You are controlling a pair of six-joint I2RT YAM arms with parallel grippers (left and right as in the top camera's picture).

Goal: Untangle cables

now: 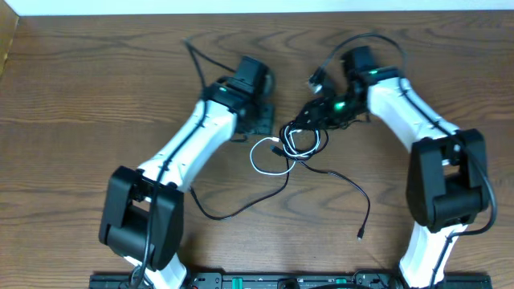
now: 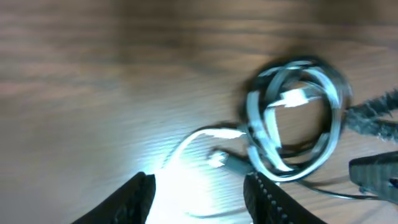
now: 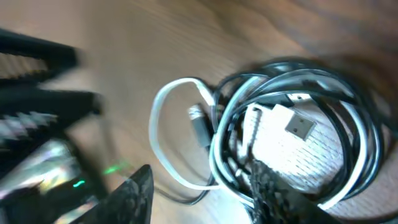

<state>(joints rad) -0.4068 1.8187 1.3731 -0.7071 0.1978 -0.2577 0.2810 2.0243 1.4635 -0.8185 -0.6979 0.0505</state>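
The cables [image 1: 299, 138] lie tangled in a small coil at mid-table. A white cable [image 1: 263, 157] loops out to the coil's left. A black cable [image 1: 353, 193] trails to the front right, ending in a small plug [image 1: 361, 235]. My left gripper [image 1: 260, 120] is open and empty just left of the coil. In the left wrist view the jaws [image 2: 200, 198] are over bare wood with the coil [image 2: 293, 118] ahead to the right. My right gripper [image 1: 320, 112] is open over the coil's right side. In the right wrist view its jaws [image 3: 199, 193] straddle strands at the edge of the coil [image 3: 292, 124].
Another thin black cable [image 1: 233, 210] curves along the wooden table [image 1: 80, 96] in front of the left arm. Thicker arm cords [image 1: 195, 58] rise at the back by each wrist [image 1: 365, 38]. The two grippers are close together, facing each other across the coil.
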